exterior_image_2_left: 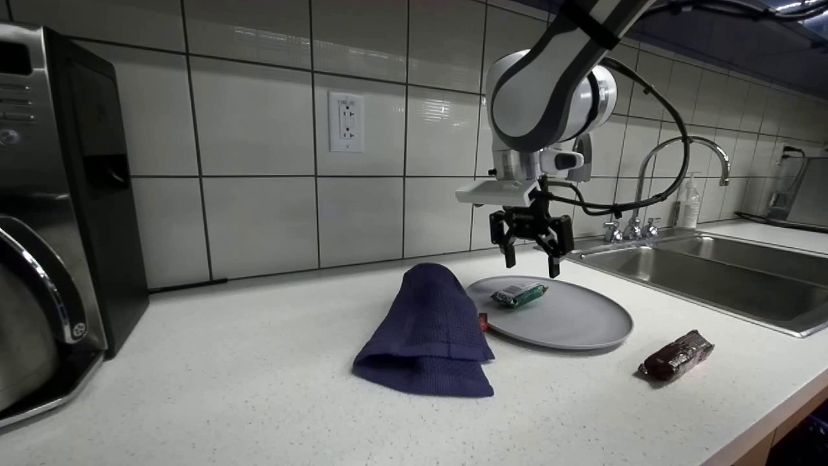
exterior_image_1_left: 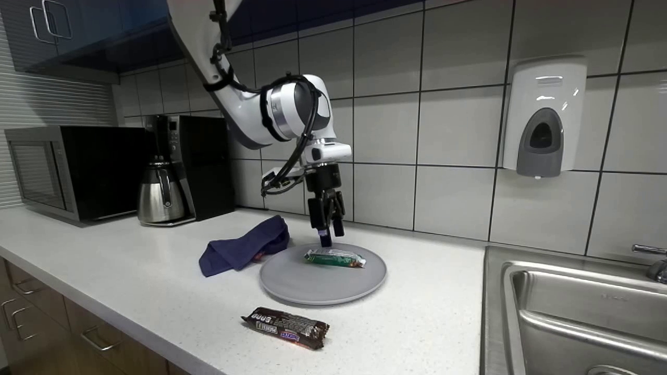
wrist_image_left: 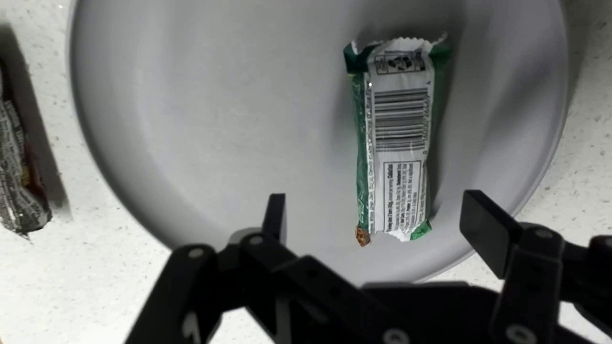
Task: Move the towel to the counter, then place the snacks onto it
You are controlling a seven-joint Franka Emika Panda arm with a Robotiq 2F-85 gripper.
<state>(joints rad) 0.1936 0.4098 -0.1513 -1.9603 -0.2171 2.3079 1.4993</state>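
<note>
The towel (exterior_image_2_left: 430, 323), navy blue and folded in a peaked heap, rests on the off-white counter (exterior_image_2_left: 259, 382), close against the plate's side. On the counter in front of the plate lies the dark brown snack bar (exterior_image_1_left: 286, 326) with pale print. Only one end of that bar (wrist_image_left: 21, 186) shows at the left of the wrist view. A green-and-white wrapped snack bar (wrist_image_left: 399, 143) lies barcode up on the plate. Over it hangs my gripper (exterior_image_2_left: 532, 263), its fingers wide apart and holding nothing. The bar's near end appears between the fingertips in the wrist view, touching neither.
The round grey plate (exterior_image_1_left: 323, 285) sits on the counter beneath the gripper. A small red item (exterior_image_2_left: 483, 321) peeks out from the towel's edge. A coffee maker (exterior_image_1_left: 203, 166) and microwave (exterior_image_1_left: 104, 172) stand at one end, a steel sink (exterior_image_1_left: 589, 323) at the opposite end. Tiled wall runs behind.
</note>
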